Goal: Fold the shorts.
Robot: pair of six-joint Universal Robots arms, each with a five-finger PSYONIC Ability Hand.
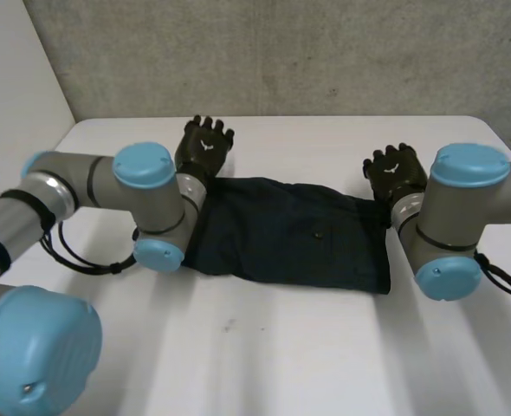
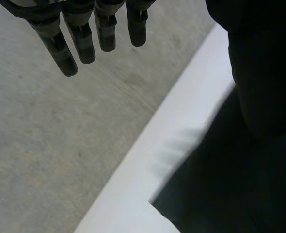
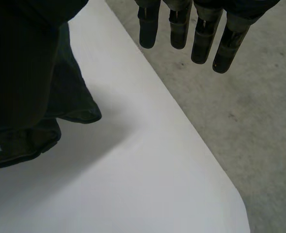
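Dark shorts (image 1: pixel 290 238) are held stretched above the white surface (image 1: pixel 281 347). The left hand (image 1: pixel 205 143) and right hand (image 1: pixel 394 171) hold the shorts, fingers straight, by the far corners. An even pinch at both corners should keep the fold square.

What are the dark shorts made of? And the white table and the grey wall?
The dark navy shorts look like soft, matt woven cloth: they hang limp, creased, with a stitched hem. The white table seems a hard, smooth board, perhaps laminate or painted; I cannot tell which. The grey wall looks like bare concrete, mottled and speckled.
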